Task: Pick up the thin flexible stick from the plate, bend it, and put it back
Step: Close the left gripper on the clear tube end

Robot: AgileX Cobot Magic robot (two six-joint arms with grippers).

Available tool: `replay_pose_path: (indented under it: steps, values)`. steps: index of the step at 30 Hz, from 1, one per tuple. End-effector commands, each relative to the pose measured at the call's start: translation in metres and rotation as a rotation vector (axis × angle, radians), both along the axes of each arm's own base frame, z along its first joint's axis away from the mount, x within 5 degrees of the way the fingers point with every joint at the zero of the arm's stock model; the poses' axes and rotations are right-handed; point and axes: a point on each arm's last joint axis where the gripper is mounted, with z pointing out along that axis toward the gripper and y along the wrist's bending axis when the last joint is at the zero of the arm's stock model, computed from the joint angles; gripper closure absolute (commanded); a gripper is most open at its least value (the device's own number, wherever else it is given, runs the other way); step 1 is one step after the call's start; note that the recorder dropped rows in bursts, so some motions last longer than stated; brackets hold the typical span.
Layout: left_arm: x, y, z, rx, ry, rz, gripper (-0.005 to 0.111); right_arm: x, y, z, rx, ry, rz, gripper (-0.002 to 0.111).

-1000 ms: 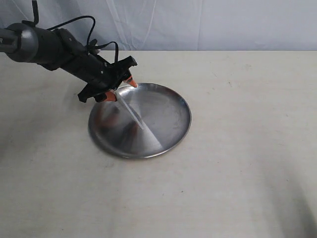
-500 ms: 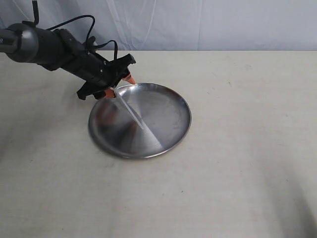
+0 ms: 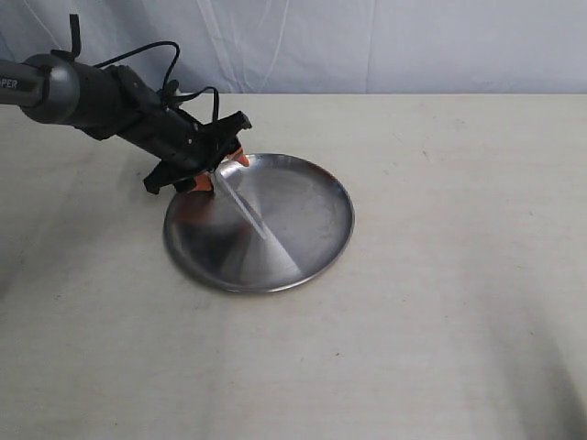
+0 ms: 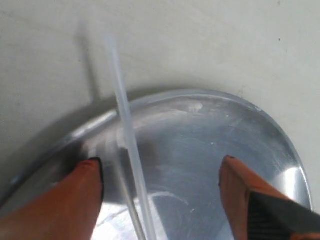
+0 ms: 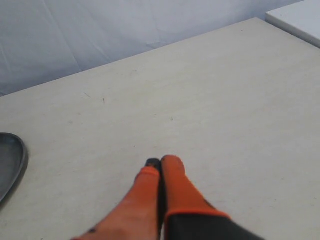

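Note:
The plate [image 3: 312, 211] is a shiny round steel dish left of the table's middle. The thin flexible stick [image 3: 243, 209] is pale and straight, running from the plate's far-left rim toward its centre. My left gripper [image 3: 217, 171] hangs open over that rim end. In the left wrist view the stick [image 4: 129, 145] passes between the orange fingers [image 4: 85, 185], nearer one of them, touching neither, with the plate [image 4: 225, 135] beneath. My right gripper [image 5: 160, 162] is shut on nothing above bare table, and the exterior view does not show it.
The plate rests on a beige table [image 3: 440, 275] with a pale curtain behind it. In the right wrist view the plate's edge [image 5: 10, 160] shows at one side and a white block's corner [image 5: 300, 20] lies at the table's far end.
My left gripper has shifted slightly by the plate's rim, still open. The stick lies where it was.

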Motion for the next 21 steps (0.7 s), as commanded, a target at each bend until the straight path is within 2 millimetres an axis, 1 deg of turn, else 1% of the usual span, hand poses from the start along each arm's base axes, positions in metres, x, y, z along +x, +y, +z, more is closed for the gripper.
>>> replay_pose_path:
  steps: [1,8,21]
  values:
    - [0.002,0.001,-0.002,0.001,-0.011,0.018,0.044,0.0,0.0,-0.001,-0.005,-0.006,-0.004,0.109]
    - [0.002,0.001,-0.014,0.003,0.018,0.019,0.045,0.0,0.0,-0.001,-0.005,-0.006,-0.004,0.109]
    - [0.001,0.001,-0.017,0.023,0.016,-0.012,0.045,0.0,0.0,0.0,-0.006,-0.01,-0.004,0.109]
